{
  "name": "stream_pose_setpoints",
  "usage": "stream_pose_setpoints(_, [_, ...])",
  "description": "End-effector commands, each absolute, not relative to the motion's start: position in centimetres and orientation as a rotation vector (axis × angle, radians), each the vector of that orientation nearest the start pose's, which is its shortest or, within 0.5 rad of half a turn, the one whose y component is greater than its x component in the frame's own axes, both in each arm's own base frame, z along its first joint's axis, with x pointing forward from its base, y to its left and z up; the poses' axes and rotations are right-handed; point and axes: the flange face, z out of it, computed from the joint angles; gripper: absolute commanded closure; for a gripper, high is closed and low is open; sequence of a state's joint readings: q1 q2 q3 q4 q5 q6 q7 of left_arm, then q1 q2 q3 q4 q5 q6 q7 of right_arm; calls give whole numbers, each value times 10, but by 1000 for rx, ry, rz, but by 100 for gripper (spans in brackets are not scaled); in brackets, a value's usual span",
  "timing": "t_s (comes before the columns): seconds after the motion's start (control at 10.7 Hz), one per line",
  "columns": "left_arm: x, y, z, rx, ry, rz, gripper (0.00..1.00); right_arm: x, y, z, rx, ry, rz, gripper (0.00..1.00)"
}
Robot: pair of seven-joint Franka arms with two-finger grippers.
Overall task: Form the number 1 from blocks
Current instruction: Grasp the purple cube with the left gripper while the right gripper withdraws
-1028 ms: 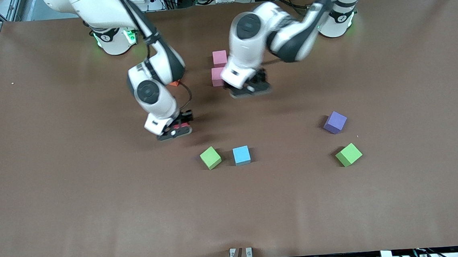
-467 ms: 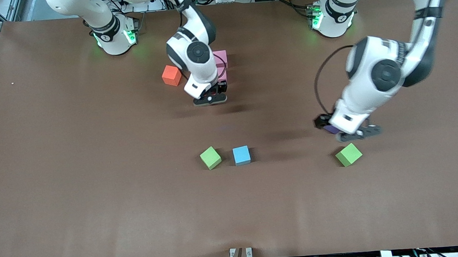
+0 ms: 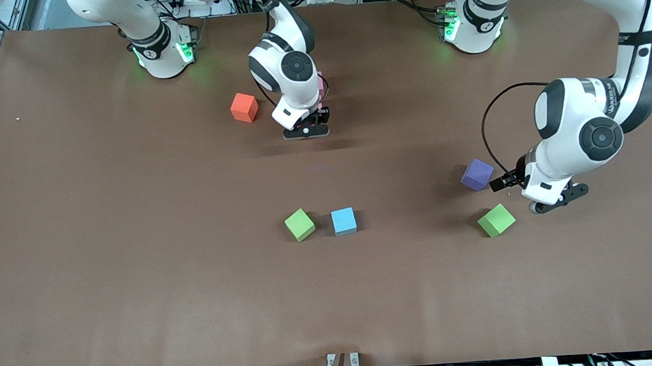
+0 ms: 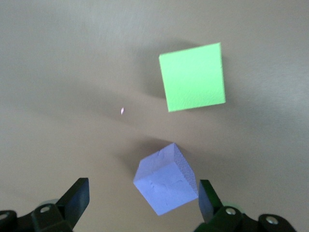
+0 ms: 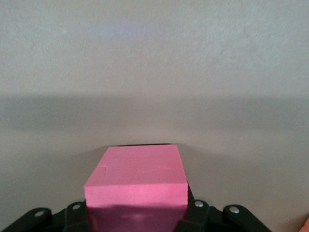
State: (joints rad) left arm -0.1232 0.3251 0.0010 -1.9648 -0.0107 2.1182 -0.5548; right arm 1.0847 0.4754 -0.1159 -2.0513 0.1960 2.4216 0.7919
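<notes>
My right gripper [image 3: 306, 130] is shut on a pink block [image 5: 136, 180], low over the table right beside the two other pink blocks [image 3: 320, 84], which the arm mostly hides. The orange block [image 3: 244, 107] lies close by, toward the right arm's end. My left gripper [image 3: 555, 198] hangs open over the purple block [image 3: 477, 173]; in the left wrist view that tilted purple block [image 4: 166, 180] shows between the spread fingers, near one fingertip [image 4: 206, 195], left gripper [image 4: 142, 202]. A green block [image 3: 496, 220] [image 4: 193, 76] lies beside it.
A second green block [image 3: 299, 224] and a light blue block [image 3: 343, 221] sit side by side mid-table, nearer the front camera. The brown table [image 3: 138, 288] stretches bare around them.
The right gripper carried the pink block from mid-table to beside the other pink blocks. The left arm swung away from the pink blocks to over the purple and green blocks.
</notes>
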Motion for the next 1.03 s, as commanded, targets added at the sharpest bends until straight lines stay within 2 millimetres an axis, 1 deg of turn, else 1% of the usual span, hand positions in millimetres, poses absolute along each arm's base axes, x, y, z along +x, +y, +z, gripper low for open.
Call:
stream_pose_setpoints(0.0, [578, -91, 278, -2901, -986, 299, 0, 322, 495, 192, -3165, 2, 182, 100])
stream_pose_setpoints(0.09, [579, -94, 265, -2850, -1094, 291, 0, 322, 496, 193, -3164, 2, 180, 100])
stream_pose_setpoints(0.19, [575, -93, 256, -2844, -1102, 283, 0, 320, 497, 193, -3165, 16, 180, 100])
stream_pose_setpoints(0.28, [573, -90, 249, -2852, -1112, 256, 0, 320, 497, 193, -3166, 38, 180, 80])
stream_pose_setpoints(0.37, [572, -89, 244, -2863, -1118, 225, 0, 314, 501, 194, -3167, 72, 176, 17])
stream_pose_setpoints(0.47, [569, -89, 239, -2867, -1120, 215, 0, 307, 508, 195, -3167, 102, 168, 0])
stream_pose_setpoints(0.56, [567, -89, 234, -2871, -1120, 207, 0, 312, 513, 203, -3154, 108, 156, 0])
stream_pose_setpoints(0.65, [560, -88, 225, -2877, -1123, 188, 0, 320, 516, 211, -3140, 117, 144, 0])
stream_pose_setpoints(0.75, [554, -88, 218, -2883, -1124, 173, 0, 335, 515, 221, -3121, 132, 125, 0])
stream_pose_setpoints(0.84, [553, -87, 217, -2876, -1136, 177, 0, 355, 510, 230, -3103, 153, 98, 0])
stream_pose_setpoints(0.93, [550, -87, 215, -2870, -1142, 185, 0, 381, 501, 240, -3083, 144, 74, 0])
